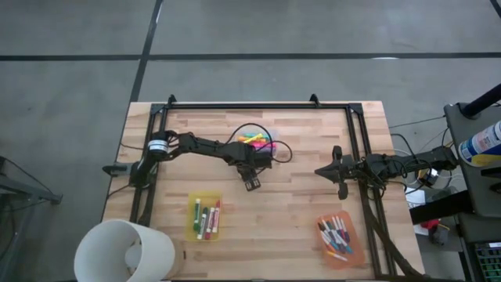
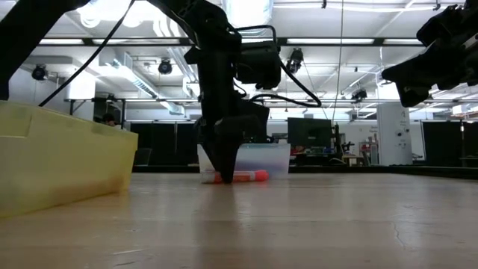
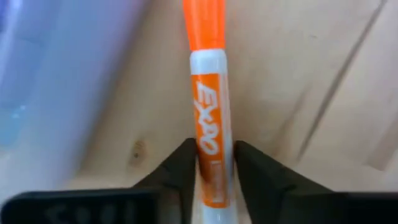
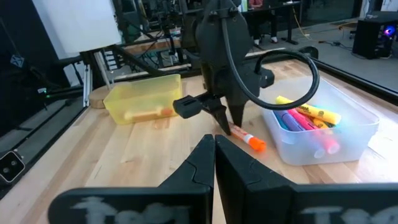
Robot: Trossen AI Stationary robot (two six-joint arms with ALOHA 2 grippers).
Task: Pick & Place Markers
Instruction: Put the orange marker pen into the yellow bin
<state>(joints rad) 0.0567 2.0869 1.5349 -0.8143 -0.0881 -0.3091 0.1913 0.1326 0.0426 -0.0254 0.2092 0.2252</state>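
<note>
A white marker with an orange cap and label (image 3: 210, 93) lies flat on the wooden table, just in front of the clear bin (image 4: 348, 134). It also shows in the low view, marker (image 2: 250, 176), and in the right wrist view, marker (image 4: 249, 141). My left gripper (image 3: 214, 149) stands over it, pointing down, fingers closing on its barrel; it shows too as left gripper (image 1: 257, 166) and left gripper (image 2: 226, 178). My right gripper (image 4: 214, 146) waits shut at the table's right, right gripper (image 1: 321, 171), touching nothing. My left gripper is closing on the marker's white barrel (image 3: 211, 127), at the labelled part away from the orange cap, with its two fingers (image 3: 183, 163). The fingers come from above, pointing steeply down, and lie across the marker. The marker lies flat on the table.
The clear bin (image 1: 260, 141) holds neon markers. A yellow bin (image 1: 205, 218) with markers sits near the front, an orange bin (image 1: 338, 239) with markers at the front right. A white bucket (image 1: 121, 251) stands at the near left corner. Black rails (image 1: 258, 106) frame the table.
</note>
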